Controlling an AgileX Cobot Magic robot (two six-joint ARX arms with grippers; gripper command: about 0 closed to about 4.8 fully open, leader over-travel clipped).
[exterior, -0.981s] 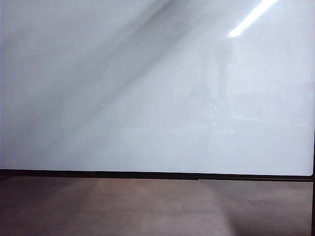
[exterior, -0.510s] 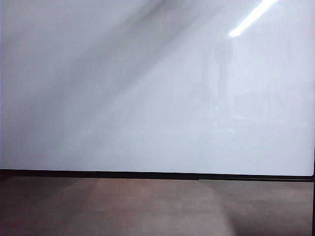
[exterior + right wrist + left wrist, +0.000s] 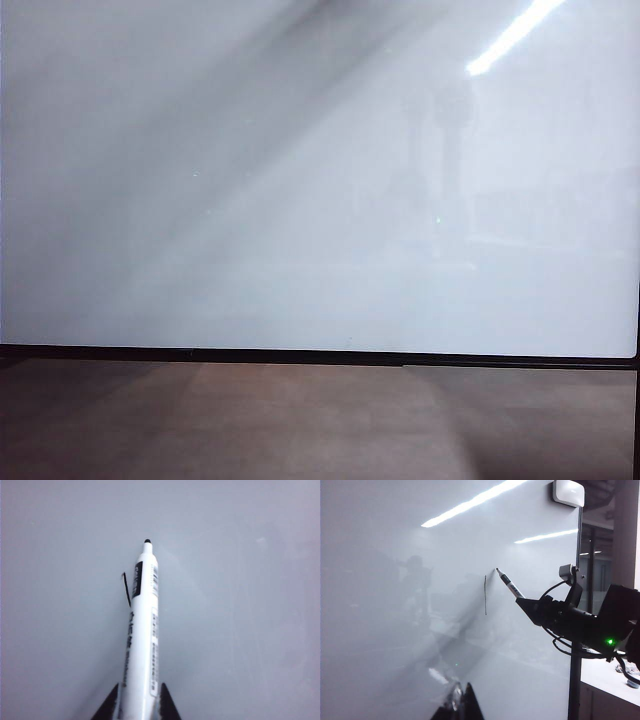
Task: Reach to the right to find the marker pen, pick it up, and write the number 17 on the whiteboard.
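Filling pretty much everything is the whiteboard [image 3: 300, 180], standing upright above a brown surface [image 3: 300, 420]. On it there's one thin vertical black stroke [image 3: 485, 595]. The right gripper [image 3: 135, 702] has its fingers clamped on the marker pen [image 3: 141, 630], tip just beside that stroke. Only the left gripper [image 3: 461, 705] tips show, can't tell if they're open

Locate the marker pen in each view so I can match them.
Exterior view: marker pen not in it.
Left wrist view: marker pen right of centre, in the right gripper, tip near a black stroke.
Right wrist view: pen up the centre.
Shared landmark: the whiteboard.
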